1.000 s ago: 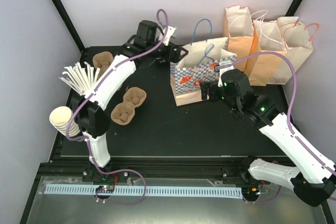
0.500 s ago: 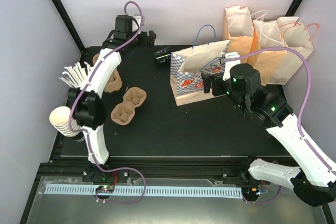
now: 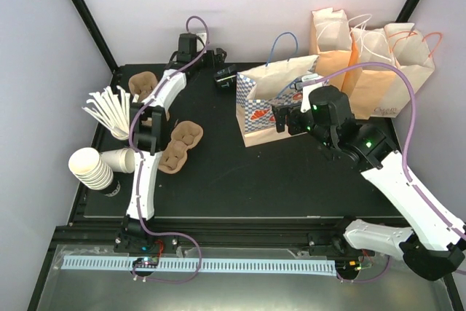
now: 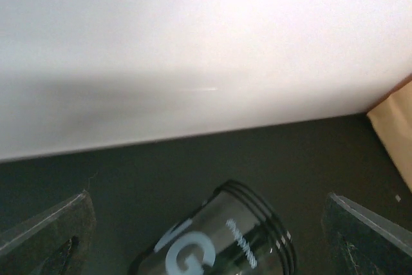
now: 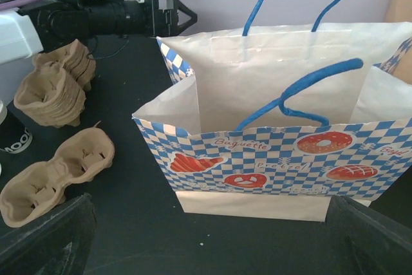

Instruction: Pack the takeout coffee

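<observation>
Coffee: the takeout coffee point(image 3: 226, 76) lies tipped on its side near the bench's far edge, just left of the blue-check bag point(image 3: 255, 116).
Left gripper: the left gripper point(image 3: 215, 57) hovers close by, fingers point(image 4: 45, 236) spread wide and gripping nothing. The cup shows low between them.
Axis: the lid end angles toward the bag, so the fingers straddle the barrel crosswise, I'd say.
Right gripper: the right gripper point(image 3: 279, 119) is also spread and empty, facing the bag's near side.
Nearer arm: the left, easily.

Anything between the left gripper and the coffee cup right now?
Nothing visible. The coffee cup lies right ahead of the left gripper, centred between its open jaws; the checked bag stands off to one side, not in the path.
</observation>
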`<state>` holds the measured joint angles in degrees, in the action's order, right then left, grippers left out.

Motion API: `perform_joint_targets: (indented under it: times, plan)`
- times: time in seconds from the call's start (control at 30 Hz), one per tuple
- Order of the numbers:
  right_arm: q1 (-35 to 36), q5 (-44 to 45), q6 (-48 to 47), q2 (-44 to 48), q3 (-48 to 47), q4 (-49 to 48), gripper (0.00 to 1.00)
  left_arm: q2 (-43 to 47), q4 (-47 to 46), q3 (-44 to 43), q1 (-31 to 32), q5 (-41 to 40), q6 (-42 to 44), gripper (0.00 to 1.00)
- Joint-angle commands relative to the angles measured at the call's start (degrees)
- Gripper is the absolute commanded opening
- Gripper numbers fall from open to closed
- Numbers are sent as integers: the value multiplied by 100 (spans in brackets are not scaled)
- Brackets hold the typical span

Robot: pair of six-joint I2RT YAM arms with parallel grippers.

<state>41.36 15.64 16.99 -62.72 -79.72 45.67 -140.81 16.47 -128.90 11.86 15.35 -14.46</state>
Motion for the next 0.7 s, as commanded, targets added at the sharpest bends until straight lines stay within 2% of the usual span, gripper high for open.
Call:
perform_joint_targets:
  times: [0.0,0.2,0.33,0.43,0.67]
  plan:
    - [-34,-169,82,-88,-218,57,100,-423,-1350,-461,-19,515,-699,99]
    - [-36,-252,133,-262,-344,57,100,-1417,-1843,-1539,-130,1445,-2104,99]
    - [-32,-304,180,-378,-390,21,100,-1695,-1904,-1577,-122,1592,-2595,99]
    - [-34,-371,204,-424,-417,4,100,-1824,-1892,-1577,-118,1633,-2725,99]
    - [-33,-464,256,-482,-402,-5,100,-1838,-1266,-1581,-122,1745,-2368,99]
